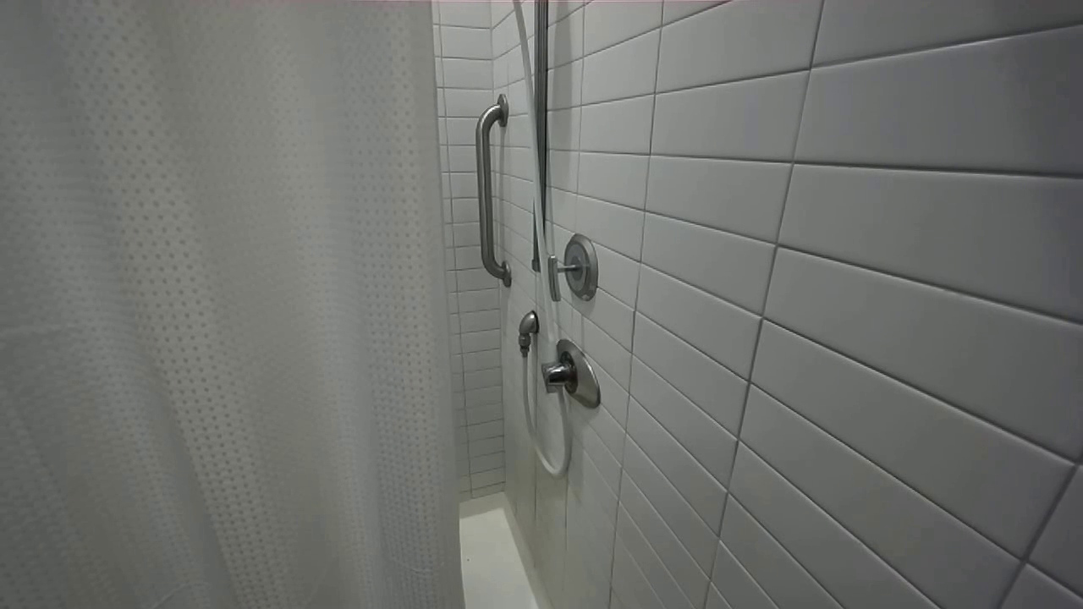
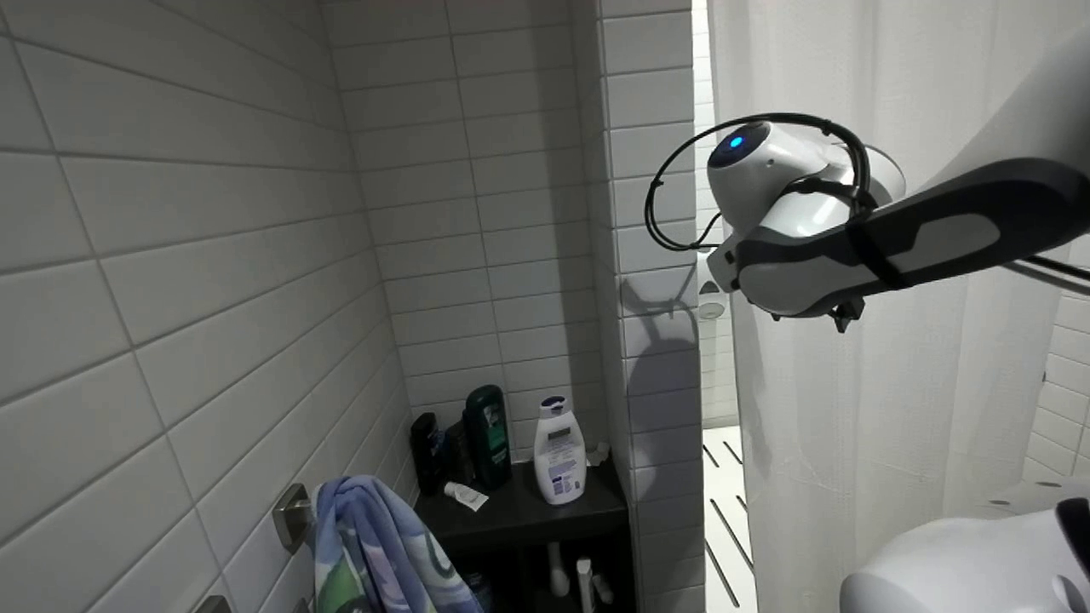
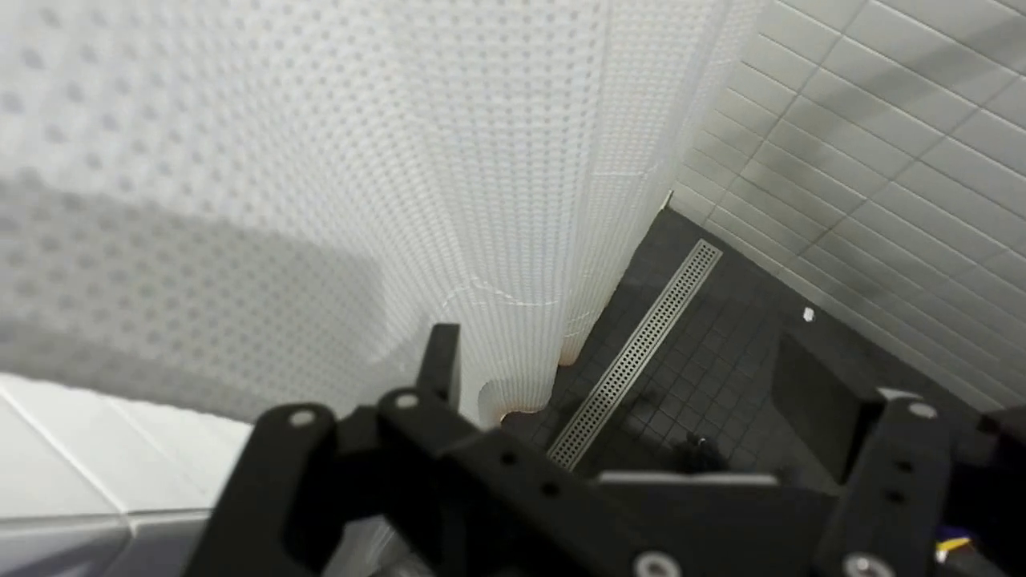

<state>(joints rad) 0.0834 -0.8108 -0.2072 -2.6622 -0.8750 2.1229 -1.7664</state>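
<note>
Tool (image 3: 629,377) spread wide beside the white shower curtain (image 3: 513,160).
Jaws stand well apart; the curtain hangs just beside one of them in the wrist view, contact not determinable. Below, a perforated drain (image 3: 637,353) is set in the dark tiled floor (image 3: 745,344). In an exterior view, the arm (image 2: 809,285) is in front of the curtain; a white bottle (image 2: 559,460) stands upright on a black shelf (image 2: 519,515).
</note>
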